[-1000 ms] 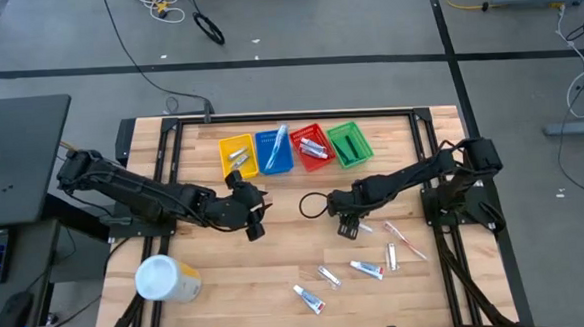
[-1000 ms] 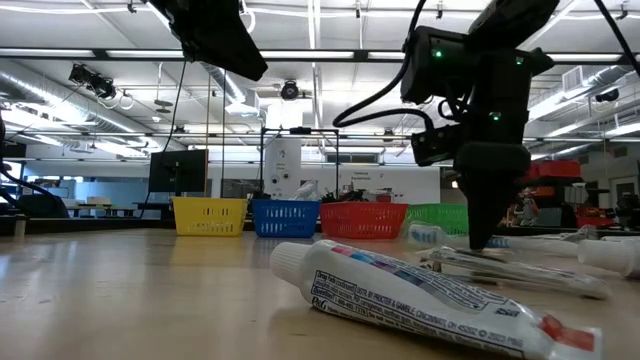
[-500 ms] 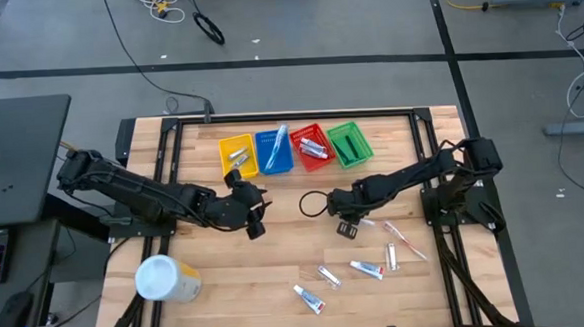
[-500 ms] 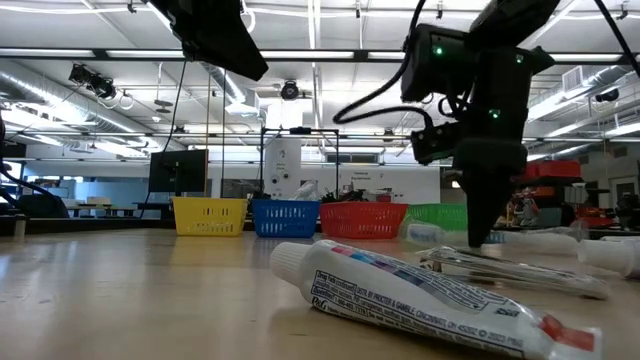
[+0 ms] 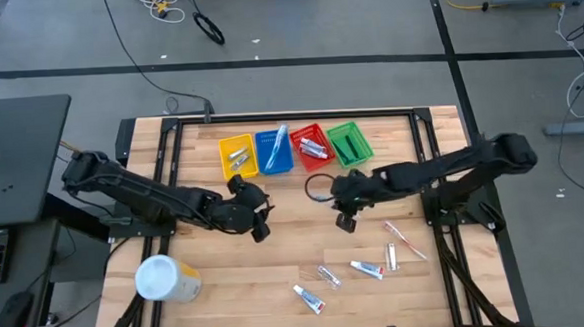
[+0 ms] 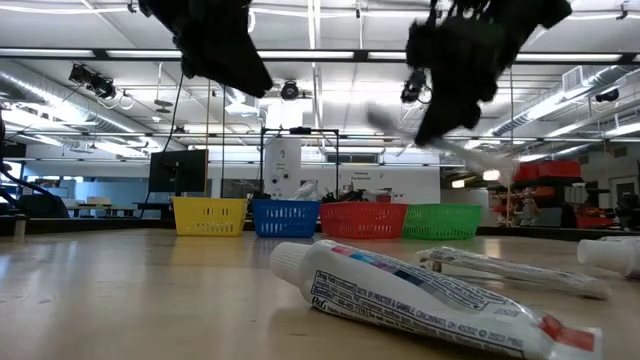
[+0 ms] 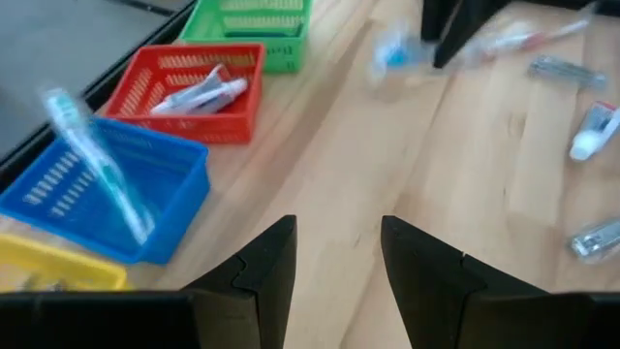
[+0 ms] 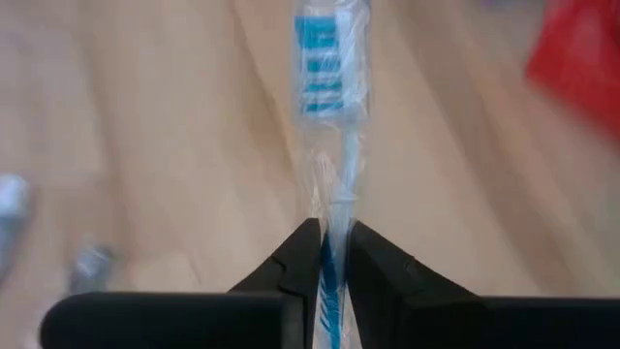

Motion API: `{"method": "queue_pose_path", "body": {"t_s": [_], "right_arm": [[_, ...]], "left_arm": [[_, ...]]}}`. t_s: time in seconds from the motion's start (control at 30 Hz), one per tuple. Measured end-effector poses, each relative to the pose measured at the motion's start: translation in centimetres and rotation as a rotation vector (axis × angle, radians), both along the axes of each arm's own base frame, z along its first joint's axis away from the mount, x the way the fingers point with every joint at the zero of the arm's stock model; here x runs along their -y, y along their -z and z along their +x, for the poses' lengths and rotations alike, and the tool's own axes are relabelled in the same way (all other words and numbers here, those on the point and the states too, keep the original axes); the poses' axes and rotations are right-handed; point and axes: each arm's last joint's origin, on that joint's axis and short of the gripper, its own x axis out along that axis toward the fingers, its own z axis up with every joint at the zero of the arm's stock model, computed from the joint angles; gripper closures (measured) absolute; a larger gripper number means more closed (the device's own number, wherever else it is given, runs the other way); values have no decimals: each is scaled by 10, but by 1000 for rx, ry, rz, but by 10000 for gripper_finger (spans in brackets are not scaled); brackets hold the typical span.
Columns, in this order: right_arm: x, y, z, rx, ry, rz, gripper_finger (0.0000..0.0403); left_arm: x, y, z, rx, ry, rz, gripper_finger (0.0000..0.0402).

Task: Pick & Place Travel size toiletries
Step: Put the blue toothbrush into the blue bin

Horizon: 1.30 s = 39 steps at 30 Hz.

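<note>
The right gripper [image 8: 327, 254] is clamped on a toothbrush [image 8: 329, 87]. The left gripper [image 7: 337, 254] waits, fingers apart. Some toiletries sit in baskets [image 5: 293, 149]; several still lie at the table's [image 5: 286, 244] lower right.

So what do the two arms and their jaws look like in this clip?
Both arms are matte black and jointed. The left gripper has two blocky, angular black jaws; the right gripper has similar black jaws. A dark cable loops beside the right arm. No markings are visible.

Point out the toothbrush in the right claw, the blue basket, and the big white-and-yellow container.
toothbrush [image 8: 332, 68]: right wrist view, wrapped head.
blue basket [image 5: 268, 161]: high view, bare floor.
white-and-yellow container [image 5: 159, 278]: high view, white lid.
</note>
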Motion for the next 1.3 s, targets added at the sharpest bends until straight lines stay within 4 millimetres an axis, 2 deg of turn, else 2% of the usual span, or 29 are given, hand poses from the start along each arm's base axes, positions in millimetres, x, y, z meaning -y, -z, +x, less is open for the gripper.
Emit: {"method": "queue_pose_path", "body": {"t_s": [0.23,0.43,0.53,0.73,1.3], "right_arm": [[-1,-41,-7,264,-74,-82,350],[-3,-60,6,493,-136,-134,350],[-4,-66,9,567,-172,-127,350],[-6,-67,10,586,-196,-135,350],[-5,-63,8,536,-202,-138,350]], "left_arm": [[9,13,22,47,66,-27,239],[14,12,49,242,114,-24,239],[11,14,53,263,110,-31,239],[7,11,56,316,56,-31,239],[9,12,55,295,87,-28,239]]}}
